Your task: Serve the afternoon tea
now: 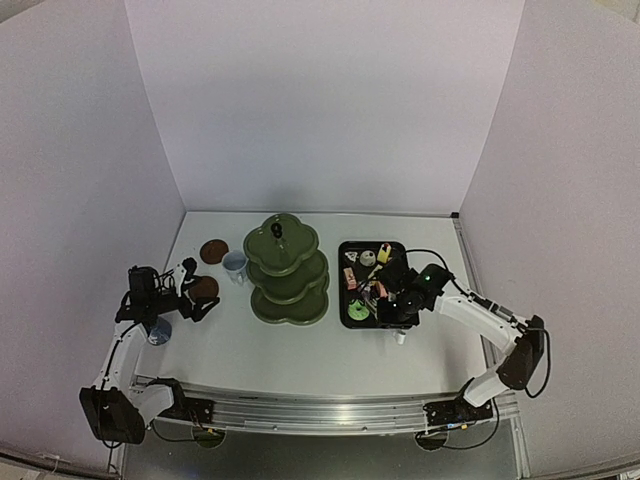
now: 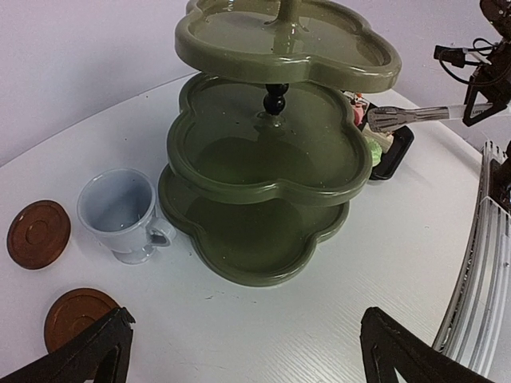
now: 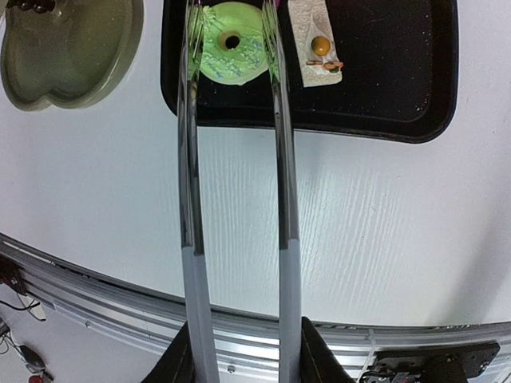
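Note:
The olive-green three-tier stand (image 1: 287, 270) stands mid-table with all its tiers bare; it fills the left wrist view (image 2: 271, 159). A light-blue cup (image 1: 235, 265) and two brown coasters (image 1: 212, 251) (image 1: 205, 288) lie to its left. My left gripper (image 1: 200, 298) is open and empty (image 2: 246, 319), with the nearer coaster (image 2: 76, 315) by its left finger. My right gripper (image 1: 385, 308) is shut on metal tongs (image 3: 189, 159). The tong tips straddle a green cake (image 3: 231, 41) on the black tray (image 3: 383, 120). A second cup is not clearly in view.
The tray (image 1: 345, 246) holds several more small cakes, one of them a cream piece with an orange dot (image 3: 318, 40). The other coaster (image 2: 38, 233) lies left of the cup (image 2: 120, 211). A metal rail (image 3: 96, 287) runs along the table's near edge. White walls enclose three sides.

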You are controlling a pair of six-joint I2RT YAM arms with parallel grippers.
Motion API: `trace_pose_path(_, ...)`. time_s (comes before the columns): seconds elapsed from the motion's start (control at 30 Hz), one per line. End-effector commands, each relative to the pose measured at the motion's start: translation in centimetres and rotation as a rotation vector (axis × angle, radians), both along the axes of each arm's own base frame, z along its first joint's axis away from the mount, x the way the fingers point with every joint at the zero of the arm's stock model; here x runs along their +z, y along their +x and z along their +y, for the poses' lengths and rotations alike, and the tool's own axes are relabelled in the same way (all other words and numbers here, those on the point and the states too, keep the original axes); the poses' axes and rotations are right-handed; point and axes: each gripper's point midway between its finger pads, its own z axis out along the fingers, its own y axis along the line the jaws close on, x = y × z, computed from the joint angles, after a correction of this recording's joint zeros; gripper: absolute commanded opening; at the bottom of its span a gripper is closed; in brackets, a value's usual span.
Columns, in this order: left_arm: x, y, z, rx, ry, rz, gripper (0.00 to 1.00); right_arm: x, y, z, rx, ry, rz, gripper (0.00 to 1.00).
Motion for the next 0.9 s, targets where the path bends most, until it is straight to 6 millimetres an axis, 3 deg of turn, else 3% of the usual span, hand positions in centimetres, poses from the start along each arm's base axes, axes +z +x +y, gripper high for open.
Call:
trace_pose_path(0.0,1.1,0.0,-0.3,-0.011,-0.014,-0.038,1.0,0.2,0.0,1.1,-0.015,0.037,0.003,0.34)
trace_pose_path(0.13,1.1,0.0,-0.4,-0.002,-0.027,-0.029,1.0,-0.7,0.7,0.1,-0.044,-0.021,-0.022,0.35)
trace_pose_path(0.3,1.2,0.0,-0.4,0.0,-0.025,-0.031,1.0,-2.0,1.1,0.5,-0.028,-0.055,0.002,0.34)
trace_pose_path(0.67,1.0,0.1,-0.3,0.007,-0.023,-0.032,1.0,-2.7,0.2,0.3,0.007,-0.061,0.034,0.35)
trace_pose_path(0.87,1.1,0.3,-0.3,0.007,-0.024,-0.036,1.0,-3.6,0.8,1.2,0.024,-0.072,0.06,0.33)
